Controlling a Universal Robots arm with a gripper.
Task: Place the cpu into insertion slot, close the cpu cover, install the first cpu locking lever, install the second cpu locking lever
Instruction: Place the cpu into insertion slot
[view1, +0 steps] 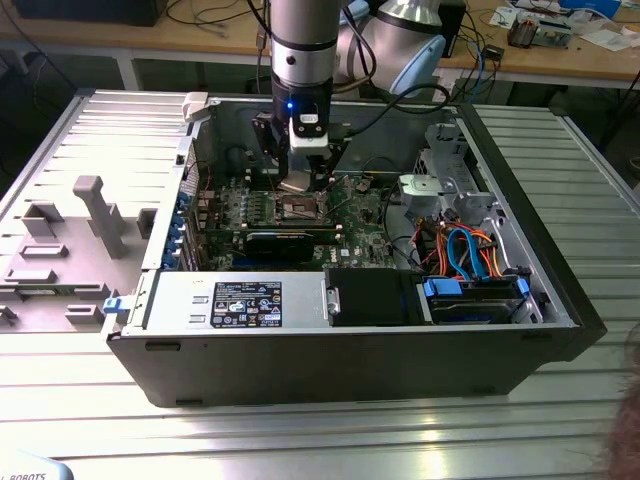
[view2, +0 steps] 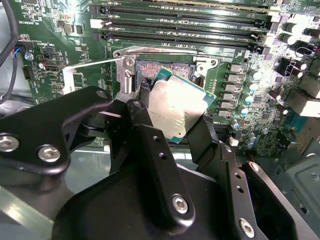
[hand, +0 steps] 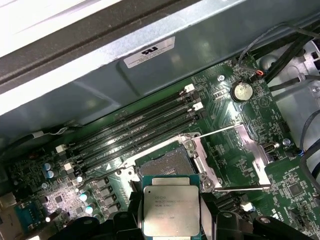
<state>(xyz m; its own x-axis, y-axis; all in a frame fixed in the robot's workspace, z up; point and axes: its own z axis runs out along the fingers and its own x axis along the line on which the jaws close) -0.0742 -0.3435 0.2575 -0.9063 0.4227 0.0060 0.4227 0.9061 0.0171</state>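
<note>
- Cpu (view2: 177, 107) pinched at two opposite edges between the black fingers (view2: 150, 145) of the gripper (view2: 170, 119), dull silver top facing both wrist views, thin green rim around it.
- Gripper clamped onto the cpu, one finger at each side.
- In the second wrist view: cpu tilted, one corner over the edge of the insertion slot (view2: 157, 67); contact with the slot impossible to tell.
- In the first wrist view: cpu (hand: 171, 210) at the near edge of the insertion slot (hand: 167, 162), not seated; dark contact field of the slot bare.
- Cpu cover (hand: 252, 147) folded open, away from the slot and just beside it, green board visible through its square window.
- Thin wire locking levers (hand: 217, 131) unlatched, one along each side of the open cover.
- Long memory slots (view2: 185, 25) just beside the insertion slot, parallel to one of its edges.
- In the exterior view: arm (view1: 305, 50) reaching straight down into the open computer case (view1: 350, 365), gripper (view1: 300, 182) low over the green board (view1: 365, 215), just above the slot, near the long black card (view1: 285, 243).
- Case resting on a ribbed metal counter (view1: 300, 430).
</note>
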